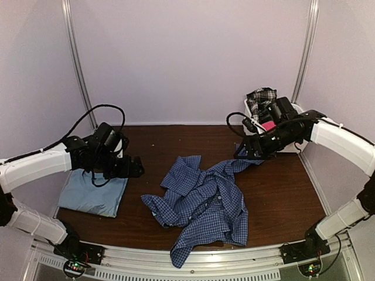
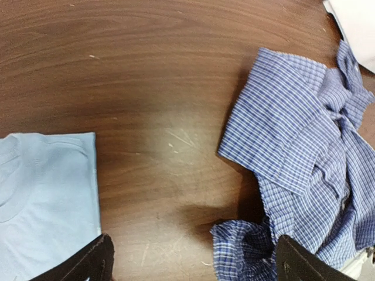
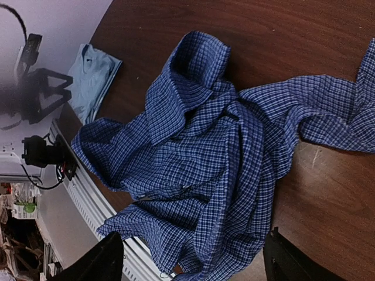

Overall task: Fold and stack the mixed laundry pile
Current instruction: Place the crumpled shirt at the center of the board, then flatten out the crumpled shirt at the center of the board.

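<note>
A blue small-check button shirt (image 1: pixel 202 205) lies crumpled in the middle of the table, one sleeve reaching toward the back right. It also shows in the left wrist view (image 2: pixel 310 152) and the right wrist view (image 3: pixel 217 158). A folded light blue T-shirt (image 1: pixel 94 193) lies flat at the left. My left gripper (image 1: pixel 132 167) is open and empty, over bare wood between T-shirt (image 2: pixel 41 193) and shirt. My right gripper (image 1: pixel 246 153) is open and empty, above the shirt's far sleeve. A black-white plaid piece (image 1: pixel 261 96) and a hot pink piece (image 1: pixel 268 125) sit in the basket. No dark navy pieces show.
A white plastic basket (image 1: pixel 251 114) stands at the back right corner, mostly hidden behind my right arm; its corner shows in the left wrist view (image 2: pixel 357 23). Grey walls close off the back and sides. A metal rail (image 1: pixel 234 257) runs along the near edge, and the shirt's hem hangs over it.
</note>
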